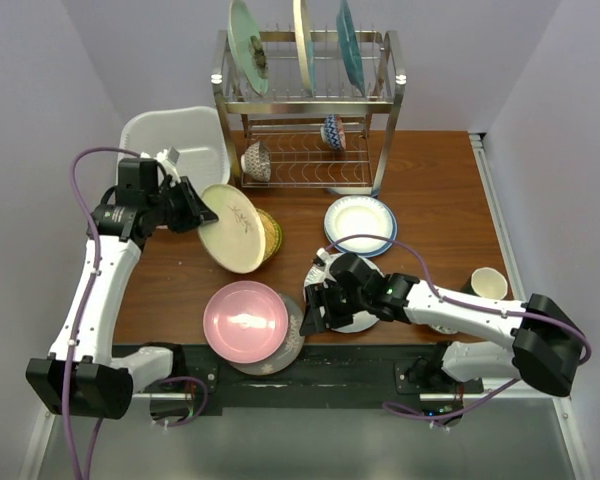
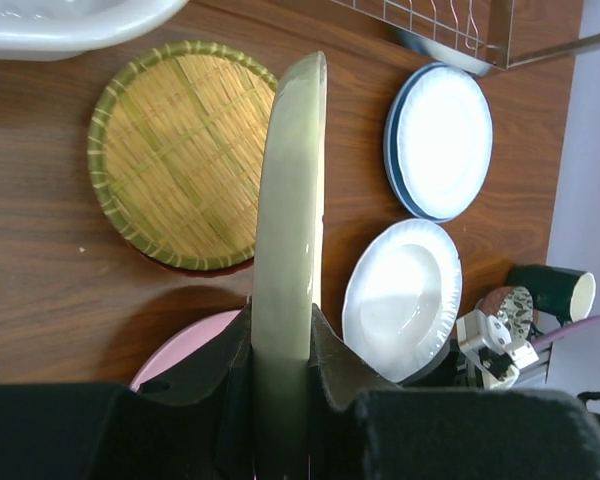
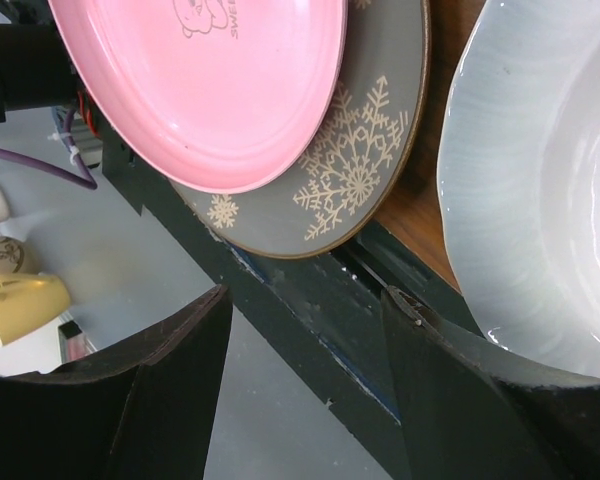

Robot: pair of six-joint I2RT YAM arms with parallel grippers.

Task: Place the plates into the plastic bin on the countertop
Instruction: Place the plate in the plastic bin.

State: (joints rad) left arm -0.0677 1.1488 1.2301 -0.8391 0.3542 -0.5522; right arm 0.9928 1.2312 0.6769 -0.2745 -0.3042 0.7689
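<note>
At the near edge of the countertop (image 1: 430, 200) a pink plate (image 1: 245, 320) lies on top of a grey plate (image 3: 360, 170) with snowflakes. Just to their right the right gripper (image 1: 315, 310) is low over the table edge, its jaws spread with nothing between them. A white plate (image 3: 540, 200) lies flat close beside one finger; I cannot tell whether they touch.

Further in on the left, the left gripper (image 1: 195, 208) is clamped on the rim of a cream plate (image 1: 235, 228), one finger on each face. The plate is off the wood, tipped up nearly on edge and sticking out to the right of the fingers. Below it a woven yellow plate (image 2: 175, 155) lies flat.

To the right of that a white plate with a blue rim (image 1: 360, 222) rests on the wood, with a mug (image 1: 488, 285) near the right edge.

The plastic bin (image 1: 145, 135) stands at the far left, just behind the left gripper and apart from the held plate. Beside it the wire rack (image 1: 310, 110) holds three plates upright on top.
</note>
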